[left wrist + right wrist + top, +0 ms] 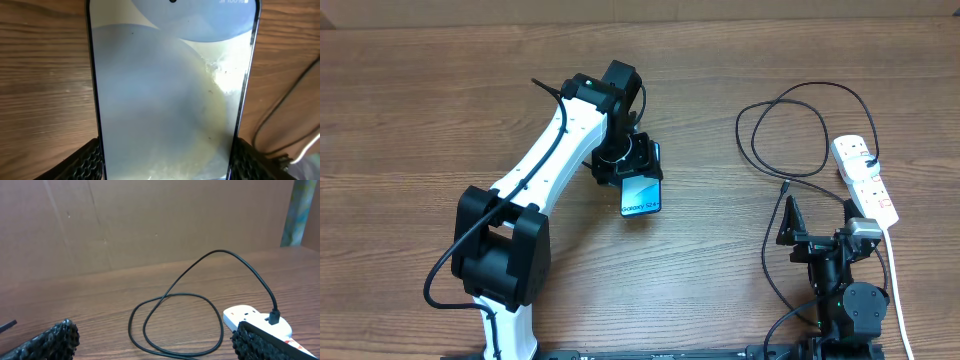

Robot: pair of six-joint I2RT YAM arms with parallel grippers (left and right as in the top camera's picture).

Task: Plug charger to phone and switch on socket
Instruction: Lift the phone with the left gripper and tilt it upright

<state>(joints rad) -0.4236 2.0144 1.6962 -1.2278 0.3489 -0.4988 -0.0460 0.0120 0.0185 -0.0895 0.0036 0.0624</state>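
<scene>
My left gripper [636, 166] is shut on the phone [641, 194], near the table's middle. The phone's light-blue screen faces up and its free end points toward the front edge. In the left wrist view the phone [170, 90] fills the gap between the two fingers [85, 162], which touch both of its long edges. The charger [790, 130] lies in black loops at the right, its connector tip [785, 186] loose on the wood. Its plug [871, 160] sits in the white socket [865, 178]. My right gripper [819, 216] stands open just in front of the tip, holding nothing.
The socket's white cord [898, 290] runs down the right side toward the front edge. In the right wrist view the charger loops [175, 300] lie ahead of the open fingers [55, 340], the socket [250, 316] by the right one, and a brown wall [150, 220] stands behind.
</scene>
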